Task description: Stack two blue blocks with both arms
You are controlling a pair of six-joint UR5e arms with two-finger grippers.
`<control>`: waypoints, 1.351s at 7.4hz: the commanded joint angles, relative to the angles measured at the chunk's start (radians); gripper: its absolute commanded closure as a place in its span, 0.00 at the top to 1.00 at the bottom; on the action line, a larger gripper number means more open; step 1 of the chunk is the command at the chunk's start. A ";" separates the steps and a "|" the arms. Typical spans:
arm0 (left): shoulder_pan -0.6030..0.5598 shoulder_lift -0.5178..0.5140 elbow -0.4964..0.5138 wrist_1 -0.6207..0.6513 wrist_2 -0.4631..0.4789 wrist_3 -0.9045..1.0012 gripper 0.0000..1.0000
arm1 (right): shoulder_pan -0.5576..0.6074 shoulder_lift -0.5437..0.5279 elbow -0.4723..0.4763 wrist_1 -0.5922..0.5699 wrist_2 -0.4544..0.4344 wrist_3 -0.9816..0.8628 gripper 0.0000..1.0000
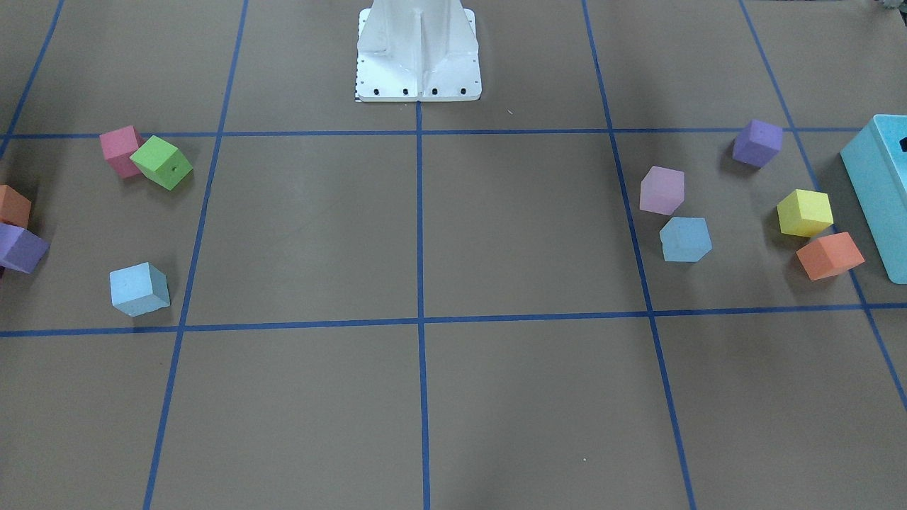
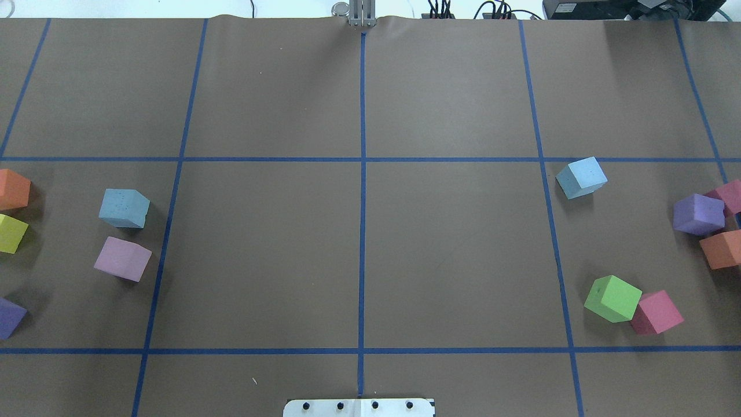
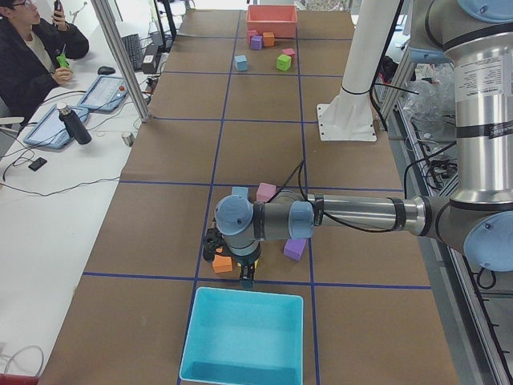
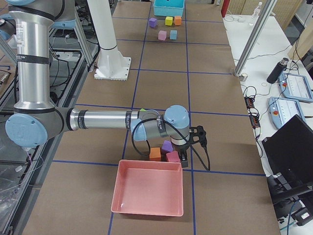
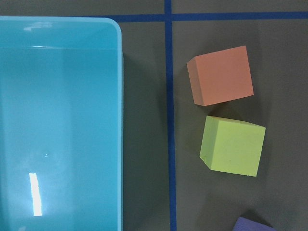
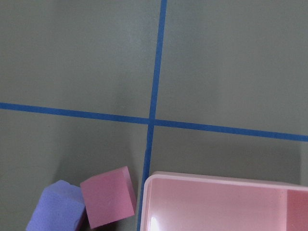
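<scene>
One blue block lies on the left half of the table next to a lilac cube; it also shows in the front view. The other blue block lies alone on the right half, also in the front view. Neither gripper shows in the overhead, front or wrist views. The left gripper hangs over the table's left end by the turquoise box, well left of its block. The right gripper hangs by the pink box. I cannot tell whether either is open or shut.
Orange, yellow and purple cubes lie beside the turquoise box. Green, pink, purple and orange cubes lie on the right. The white pedestal stands at the robot's side.
</scene>
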 commanded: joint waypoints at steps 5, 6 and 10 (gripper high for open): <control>0.001 0.001 0.000 0.000 0.000 0.000 0.98 | -0.422 0.245 -0.011 0.084 -0.059 0.412 1.00; 0.001 0.001 0.000 0.000 0.000 0.000 0.98 | -0.493 0.245 -0.008 0.088 -0.138 0.462 1.00; -0.001 0.001 -0.006 0.000 0.000 -0.003 0.98 | -0.590 0.245 -0.037 0.111 -0.186 0.486 1.00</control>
